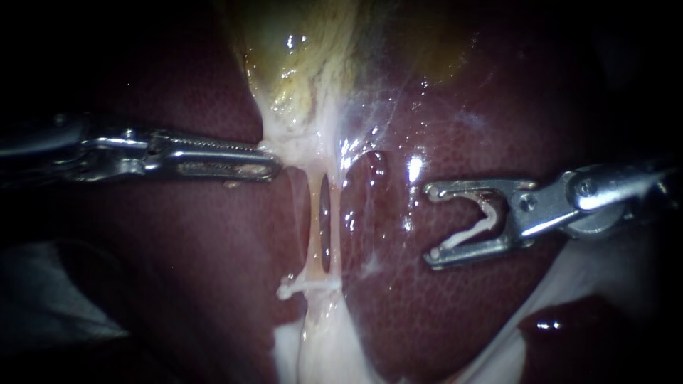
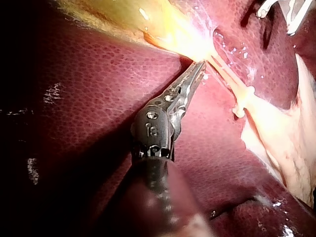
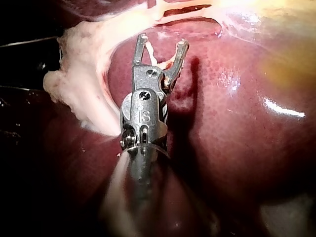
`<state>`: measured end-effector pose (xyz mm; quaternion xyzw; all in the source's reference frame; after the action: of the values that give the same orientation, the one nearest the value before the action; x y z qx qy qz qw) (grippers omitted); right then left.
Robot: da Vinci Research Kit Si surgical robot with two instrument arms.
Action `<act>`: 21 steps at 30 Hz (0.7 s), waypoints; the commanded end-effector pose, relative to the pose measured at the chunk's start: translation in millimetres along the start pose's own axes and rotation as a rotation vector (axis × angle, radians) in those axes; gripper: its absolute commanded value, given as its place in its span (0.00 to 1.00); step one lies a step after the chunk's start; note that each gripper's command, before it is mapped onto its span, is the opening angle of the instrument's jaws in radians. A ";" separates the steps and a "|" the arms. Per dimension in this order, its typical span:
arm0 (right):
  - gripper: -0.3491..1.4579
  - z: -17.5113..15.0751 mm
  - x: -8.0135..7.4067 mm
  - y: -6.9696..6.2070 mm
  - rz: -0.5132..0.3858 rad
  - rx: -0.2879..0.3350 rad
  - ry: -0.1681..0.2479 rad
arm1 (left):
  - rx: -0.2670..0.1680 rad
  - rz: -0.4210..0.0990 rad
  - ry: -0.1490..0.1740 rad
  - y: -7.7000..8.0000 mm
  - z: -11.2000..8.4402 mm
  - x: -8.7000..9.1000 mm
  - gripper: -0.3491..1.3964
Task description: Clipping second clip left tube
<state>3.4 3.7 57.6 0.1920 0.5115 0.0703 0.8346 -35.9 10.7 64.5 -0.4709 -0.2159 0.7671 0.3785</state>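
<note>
Approaching with the second clip, right instrument (image 1: 432, 222) holds a loaded clip (image 1: 469, 229) in wide-spread jaws well right of the left tube (image 1: 311, 213), left instrument (image 1: 274, 169) clamps pale tissue (image 1: 284, 142) below the gallbladder (image 1: 306, 50), and the next move should straddle that tube beyond the placed clip (image 1: 306, 287).

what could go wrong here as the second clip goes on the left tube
The right tube lies between the left tube and the right instrument with its loaded clip, so the clip might catch both tubes. The left instrument holds pale tissue taut above the tubes; a harder pull may tear it.
</note>
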 end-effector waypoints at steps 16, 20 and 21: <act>0.47 0.8 0.6 -0.2 0.003 0.015 0.021 | -0.009 -0.011 0.022 2.8 -7.5 4.0 0.00; 0.47 2.5 1.3 -0.5 0.075 0.045 0.051 | -0.008 -0.011 0.022 2.9 -7.4 3.9 0.00; 0.47 3.2 1.6 -0.6 0.104 0.050 0.061 | -0.008 -0.011 0.022 2.9 -7.4 3.9 0.00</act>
<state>7.3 2.7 57.3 0.2441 0.5277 0.1143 0.8055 -31.6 11.8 56.8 -0.4797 -0.2176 0.7588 0.3832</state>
